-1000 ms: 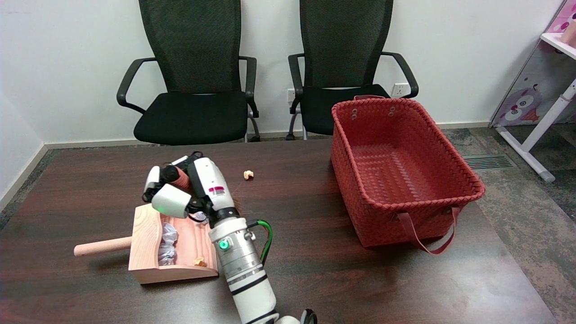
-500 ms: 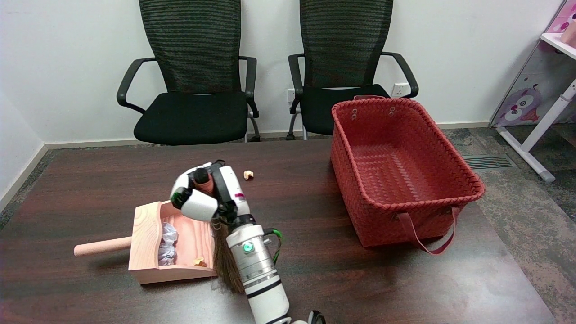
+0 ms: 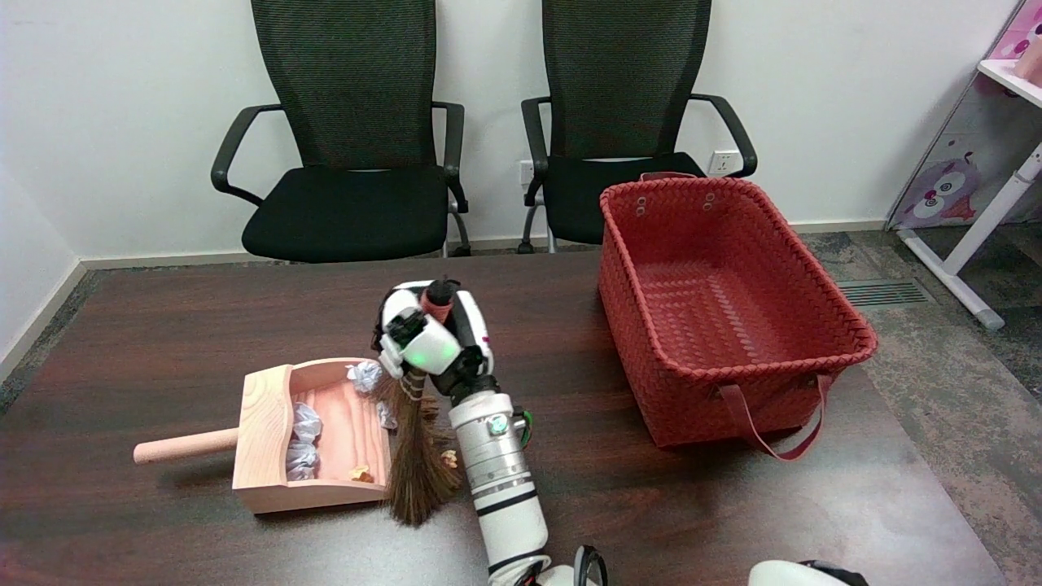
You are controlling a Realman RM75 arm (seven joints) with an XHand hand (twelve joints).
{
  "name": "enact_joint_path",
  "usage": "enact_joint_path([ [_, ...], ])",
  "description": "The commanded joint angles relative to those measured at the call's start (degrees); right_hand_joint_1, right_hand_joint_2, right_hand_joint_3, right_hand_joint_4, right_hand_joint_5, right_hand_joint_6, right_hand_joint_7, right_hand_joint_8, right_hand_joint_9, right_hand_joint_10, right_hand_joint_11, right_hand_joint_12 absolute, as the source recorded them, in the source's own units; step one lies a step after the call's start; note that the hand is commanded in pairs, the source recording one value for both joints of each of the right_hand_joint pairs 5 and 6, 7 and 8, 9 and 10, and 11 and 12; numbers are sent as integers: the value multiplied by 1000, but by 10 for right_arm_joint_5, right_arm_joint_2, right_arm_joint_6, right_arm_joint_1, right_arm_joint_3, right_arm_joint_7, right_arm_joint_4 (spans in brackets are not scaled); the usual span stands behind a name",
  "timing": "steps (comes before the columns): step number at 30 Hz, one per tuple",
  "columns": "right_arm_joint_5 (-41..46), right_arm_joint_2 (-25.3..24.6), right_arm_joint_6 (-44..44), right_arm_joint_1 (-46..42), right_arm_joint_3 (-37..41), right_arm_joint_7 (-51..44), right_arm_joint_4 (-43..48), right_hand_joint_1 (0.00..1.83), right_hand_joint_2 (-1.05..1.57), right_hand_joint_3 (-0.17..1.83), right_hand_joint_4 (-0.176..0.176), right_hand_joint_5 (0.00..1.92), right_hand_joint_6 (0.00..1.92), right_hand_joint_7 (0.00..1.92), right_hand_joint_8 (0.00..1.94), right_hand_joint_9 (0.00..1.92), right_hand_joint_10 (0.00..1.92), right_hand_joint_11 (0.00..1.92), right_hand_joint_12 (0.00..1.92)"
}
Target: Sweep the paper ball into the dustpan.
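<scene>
**Right hand gripping brush at dustpan mouth**

Right hand [image 3: 433,335] closed round the handle of a small brush [image 3: 417,464], handle tip poking up red between the fingers, brown bristles hanging down and fanning out onto the table. Reaching in on a white arm from the lower right edge. Green light glowing on the back of the hand.

Largest down:

Table [image 3: 163,325]: dark brown wood, filling the lower half of the view.

Two black chairs [image 3: 350,163] beyond the far edge, side by side against a white wall.

Basket [image 3: 733,309]: red, woven, open-topped, on the table's right side, well apart from the hand, one strap handle drooping over its near wall.

Dustpan [image 3: 269,439]: pale wood, lying on the table left of the hand, round handle pointing left, open mouth facing right toward the brush. Bristles just beside the mouth's near corner.

Paper ball [image 3: 303,443]: crumpled, whitish, inside the dustpan against its back wall. More crumpled white paper [image 3: 364,376] at the far corner of the dustpan's mouth, just left of the hand; cannot tell whether fully inside or on the lip.

Small tan scrap [image 3: 359,471] inside the dustpan near its front wall. Another tan scrap [image 3: 448,459] on the table, between bristles and arm.
</scene>
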Motion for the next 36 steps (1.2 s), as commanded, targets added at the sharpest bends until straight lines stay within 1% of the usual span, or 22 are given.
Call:
enact_joint_path([
  [1, 48, 63, -17, 15, -26, 228, -57, 863, 592, 1718, -11, 1920, 1920, 1920, 1920, 1920, 1920, 1920, 1920],
  [5, 48, 65, -28, 13, -27, 295, -63, 865, 601, 1725, -11, 1920, 1920, 1920, 1920, 1920, 1920, 1920, 1920],
  [11, 49, 68, -28, 6, -28, 347, -79, 870, 630, 1709, -11, 1920, 1920, 1920, 1920, 1920, 1920, 1920, 1920],
  [15, 49, 83, -24, 2, -34, 352, -113, 871, 638, 1708, -12, 1920, 1920, 1920, 1920, 1920, 1920, 1920, 1920],
  [18, 43, 109, -23, -3, -38, 326, -160, 872, 642, 1709, -12, 1920, 1920, 1920, 1920, 1920, 1920, 1920, 1920],
  [20, 42, 135, -17, -7, -44, 285, -203, 872, 678, 1679, -12, 1920, 1920, 1920, 1920, 1920, 1920, 1920, 1920],
  [22, 42, 181, 15, -15, -52, 193, -276, 864, 746, 1624, -12, 1920, 1920, 1920, 1920, 1920, 1920, 1920, 1920],
  [23, 43, 197, 33, -18, -52, 155, -296, 861, 762, 1621, -11, 1920, 1920, 1920, 1920, 1920, 1920, 1920, 1920],
  [25, 56, 245, 96, -30, -50, 24, -390, 843, 815, 1651, -10, 1920, 1920, 1920, 1920, 1920, 1920, 1920, 1920],
  [26, 68, 263, 117, -34, -48, -22, -423, 830, 856, 1675, -9, 1920, 1920, 1920, 1920, 1920, 1920, 1920, 1920],
  [27, 92, 290, 147, -40, -47, -92, -472, 820, 887, 1689, -8, 1920, 1920, 1920, 1920, 1920, 1920, 1920, 1920],
  [28, 110, 309, 164, -45, -46, -137, -502, 814, 916, 1696, -8, 1920, 1920, 1920, 1920, 1920, 1920, 1920, 1920],
  [29, 126, 324, 173, -49, -47, -163, -525, 808, 951, 1698, -7, 1920, 1920, 1920, 1920, 1920, 1920, 1920, 1920],
  [30, 147, 346, 180, -54, -49, -218, -553, 805, 967, 1699, -7, 1920, 1920, 1920, 1920, 1920, 1920, 1920, 1920],
  [31, 161, 364, 181, -57, -52, -264, -571, 801, 981, 1705, -6, 1920, 1920, 1920, 1920, 1920, 1920, 1920, 1920],
  [33, 174, 389, 181, -64, -55, -318, -590, 781, 1041, 1729, -5, 1920, 1920, 1920, 1920, 1920, 1920, 1920, 1920],
  [36, 185, 406, 182, -75, -55, -372, -606, 761, 1134, 1725, -3, 1920, 1920, 1920, 1920, 1920, 1920, 1920, 1920],
])
